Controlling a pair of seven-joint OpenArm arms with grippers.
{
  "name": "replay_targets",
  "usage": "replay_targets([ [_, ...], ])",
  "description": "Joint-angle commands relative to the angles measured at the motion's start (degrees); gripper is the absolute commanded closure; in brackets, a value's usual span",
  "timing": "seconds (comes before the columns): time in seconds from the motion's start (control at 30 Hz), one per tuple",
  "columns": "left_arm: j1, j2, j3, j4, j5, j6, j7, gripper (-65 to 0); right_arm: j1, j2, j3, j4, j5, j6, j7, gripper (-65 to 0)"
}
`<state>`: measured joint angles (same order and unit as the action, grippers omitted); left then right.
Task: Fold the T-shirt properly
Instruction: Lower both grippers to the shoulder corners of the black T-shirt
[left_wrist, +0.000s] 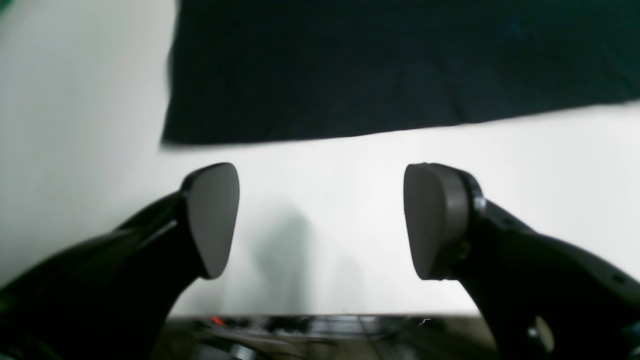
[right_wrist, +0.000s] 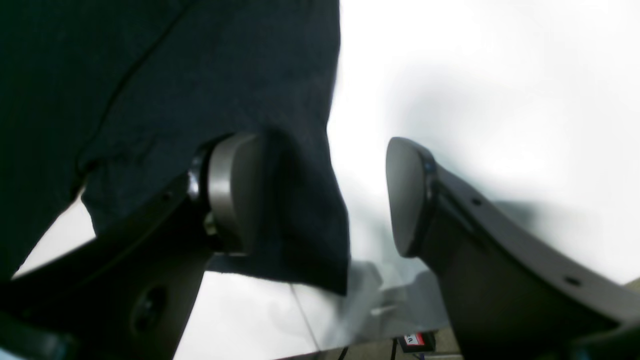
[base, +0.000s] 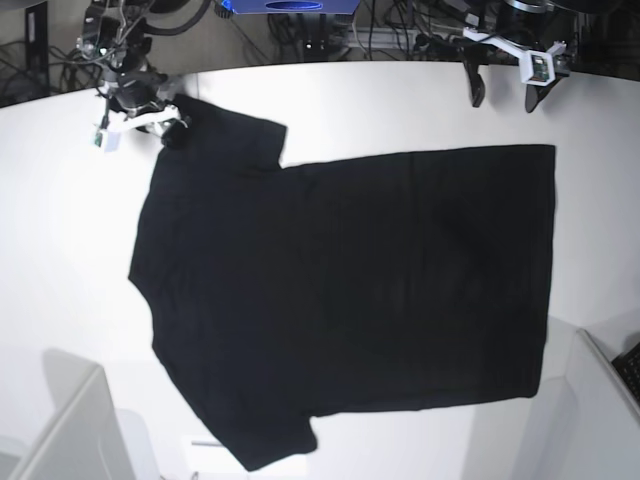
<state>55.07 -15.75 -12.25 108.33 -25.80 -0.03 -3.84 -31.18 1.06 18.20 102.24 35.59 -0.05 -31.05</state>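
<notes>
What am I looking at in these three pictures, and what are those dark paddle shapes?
One picture looks down on a white table with a black T-shirt spread flat. A robot arm reaches in from each far corner. The other two pictures come from cameras on the arms' wrists, so the paddles are gripper fingers. The left gripper is open over bare table, just short of the shirt's straight edge. The right gripper is open too, with a sleeve edge lying flat on the table below it; nothing is clamped. The shirt is not yet folded.
</notes>
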Motion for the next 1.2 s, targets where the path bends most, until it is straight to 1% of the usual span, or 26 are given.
replay_targets([
  [0.0,-0.08,-0.56,-1.16,-0.33,-2.11,0.34,-1.57,-48.2,-0.78,0.21,-1.27,0.23,-0.12,-0.17,-0.64,-36.9],
  [0.03,-0.34,-0.65,-1.86,-1.65,-4.22,0.34,-1.57,-46.9,-0.87,0.30,-2.50,0.23,-0.30,-0.17,-0.64,-36.9],
  [0.07,-0.78,-0.74,-2.74,-2.62,-5.01,0.34,-1.57,-45.1,-0.87,0.39,-3.56,0.23,-0.39,-0.17,-0.64,-36.9],
  [0.17,-2.01,-0.47,-4.94,-4.55,-5.36,0.34,-1.57,-41.5,-0.87,0.65,-6.11,-0.30,-0.47,-0.17,-0.64,-36.9],
  [0.33,-2.19,-0.47,-5.73,-5.17,-5.54,0.34,-1.57,-41.6,-0.87,0.65,-6.99,-2.15,-0.47,-0.17,-0.56,-36.6],
  [0.37,-2.89,-0.47,-5.73,-5.26,-5.54,0.34,-1.57,-41.8,-0.78,0.65,-6.99,-2.76,-0.47,-0.17,-0.56,-35.6],
  [0.4,-3.42,-0.38,-5.73,-5.43,-5.63,0.34,-1.57,-41.8,-0.69,0.65,-6.99,-3.29,-0.47,-0.17,-0.56,-33.2],
  [0.47,-4.39,-0.30,-5.73,-6.49,-5.63,0.34,-1.57,-41.8,-0.51,0.65,-6.64,-4.35,-0.47,-0.17,-0.56,-24.2],
  [0.57,-5.09,-0.30,-5.73,-7.28,-7.30,0.34,-1.57,-41.8,-0.25,0.74,-6.55,-5.40,-0.47,-0.17,-0.56,-4.1],
  [0.6,-5.53,-0.38,-5.73,-7.28,-9.14,0.34,-1.57,-42.0,-0.25,0.74,-6.55,-5.49,-0.47,-0.17,-0.56,0.0],
  [0.7,-5.79,-0.91,-5.73,-8.25,-15.12,0.25,-1.57,-42.0,-0.34,0.74,-6.46,-5.49,-0.47,-0.25,-0.56,0.0],
  [0.83,-8.08,-4.08,-5.11,-11.15,-21.45,0.25,-1.57,-42.0,-0.43,0.74,-6.46,-5.49,-0.47,-0.25,-0.56,0.0],
  [0.97,-10.89,-4.78,-5.02,-14.49,-23.91,0.25,-1.48,-42.0,-0.43,0.74,-6.46,-5.40,-0.47,-0.25,-0.56,0.0],
  [1.03,-12.65,-5.13,-5.11,-15.98,-24.00,0.25,0.63,-42.0,-0.43,0.74,-6.46,-5.40,-0.47,-0.25,-0.56,0.0],
  [1.1,-15.20,-5.13,-5.55,-16.69,-24.00,0.08,5.02,-42.0,-0.43,0.74,-6.46,-5.40,-0.47,-0.25,-0.56,0.0],
  [1.17,-17.93,-4.87,-5.73,-17.13,-23.91,-0.89,9.24,-42.0,-0.43,0.74,-6.46,-5.40,-0.47,-0.25,-0.56,0.0],
])
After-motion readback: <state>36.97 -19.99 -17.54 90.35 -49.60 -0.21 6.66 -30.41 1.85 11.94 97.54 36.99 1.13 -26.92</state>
